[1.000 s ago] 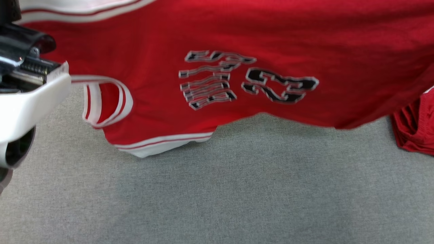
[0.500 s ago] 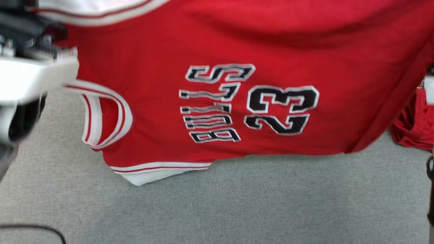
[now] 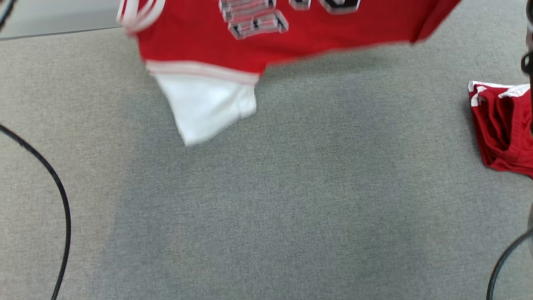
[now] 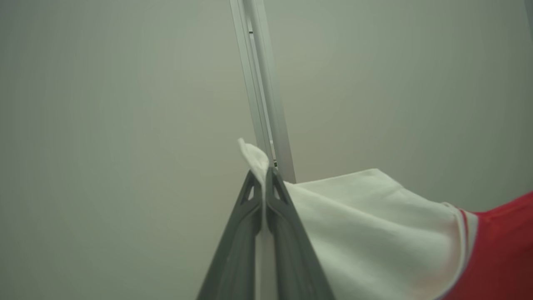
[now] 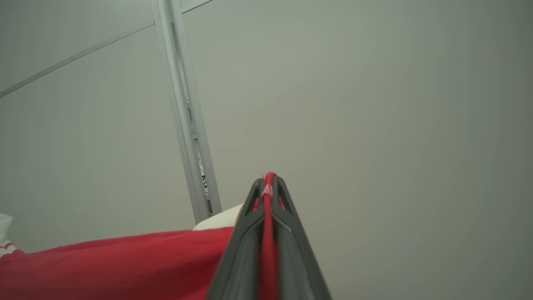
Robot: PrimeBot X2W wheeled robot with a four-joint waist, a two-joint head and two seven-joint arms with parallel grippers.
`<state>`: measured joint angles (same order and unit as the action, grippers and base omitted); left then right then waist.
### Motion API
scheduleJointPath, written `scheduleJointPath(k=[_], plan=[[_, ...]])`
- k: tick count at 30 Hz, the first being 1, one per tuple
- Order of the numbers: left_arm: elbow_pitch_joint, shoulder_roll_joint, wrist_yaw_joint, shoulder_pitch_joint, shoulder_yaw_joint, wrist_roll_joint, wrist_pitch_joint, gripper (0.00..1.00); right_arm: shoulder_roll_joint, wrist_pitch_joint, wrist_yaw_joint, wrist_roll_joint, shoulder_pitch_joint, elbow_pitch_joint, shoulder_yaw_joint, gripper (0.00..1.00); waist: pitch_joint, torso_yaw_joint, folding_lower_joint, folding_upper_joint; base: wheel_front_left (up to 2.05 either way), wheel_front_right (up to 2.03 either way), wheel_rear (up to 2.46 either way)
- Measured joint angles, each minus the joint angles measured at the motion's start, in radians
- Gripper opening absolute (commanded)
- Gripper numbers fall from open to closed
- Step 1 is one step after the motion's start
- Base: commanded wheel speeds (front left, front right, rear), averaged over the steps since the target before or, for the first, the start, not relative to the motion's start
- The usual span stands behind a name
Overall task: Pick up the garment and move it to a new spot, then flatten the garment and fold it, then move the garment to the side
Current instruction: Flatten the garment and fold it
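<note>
The red garment (image 3: 200, 46) hangs at 12 o'clock in the head view, with its white panel dangling over the gray bench (image 3: 291, 187). The left fingers (image 4: 254, 200) are pinched tight on its white edge, and the right fingers (image 5: 254, 204) are clamped on a red fold. Another red cloth (image 3: 501, 125) lies at 3 o'clock.

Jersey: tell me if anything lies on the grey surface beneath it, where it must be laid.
Nothing visible lies beneath the jersey on the grey surface. A black cable curves at the left edge and a folded red cloth sits at the right edge.
</note>
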<state>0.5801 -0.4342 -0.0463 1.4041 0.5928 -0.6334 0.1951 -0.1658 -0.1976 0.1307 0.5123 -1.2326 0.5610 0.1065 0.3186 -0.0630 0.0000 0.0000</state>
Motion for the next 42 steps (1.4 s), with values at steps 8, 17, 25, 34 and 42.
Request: scheduleJointPath(k=[8,17,25,34,42], plan=[[0.267,0.054,0.072,0.203,-0.012,0.050,0.062,0.00,0.063,-0.063,0.000,-0.063,-0.219,0.304,-0.026,0.00,0.039,0.001,0.0000,0.0000,0.00,0.00,0.00],[0.175,0.127,0.135,0.012,-0.101,0.084,0.065,0.00,0.047,-0.064,0.000,-0.071,-0.127,0.399,0.053,0.00,0.107,0.059,0.0000,0.0000,0.00,0.00,0.00],[-0.107,0.178,0.132,-0.446,-0.209,0.177,0.065,0.00,-0.032,-0.064,0.000,0.077,0.161,0.307,0.192,0.00,0.103,0.104,0.0000,0.0000,0.00,0.00,0.00],[-0.373,0.189,0.119,-0.956,-0.253,0.237,0.065,0.00,-0.077,-0.064,0.000,0.232,0.619,0.063,0.177,0.00,0.015,0.105,0.0000,0.0000,0.00,0.00,0.00],[-0.576,0.135,0.045,-1.279,-0.286,0.209,0.012,0.00,-0.056,-0.064,0.000,0.237,0.925,-0.110,0.088,0.00,-0.064,0.084,0.0000,0.0000,0.00,0.00,0.00]])
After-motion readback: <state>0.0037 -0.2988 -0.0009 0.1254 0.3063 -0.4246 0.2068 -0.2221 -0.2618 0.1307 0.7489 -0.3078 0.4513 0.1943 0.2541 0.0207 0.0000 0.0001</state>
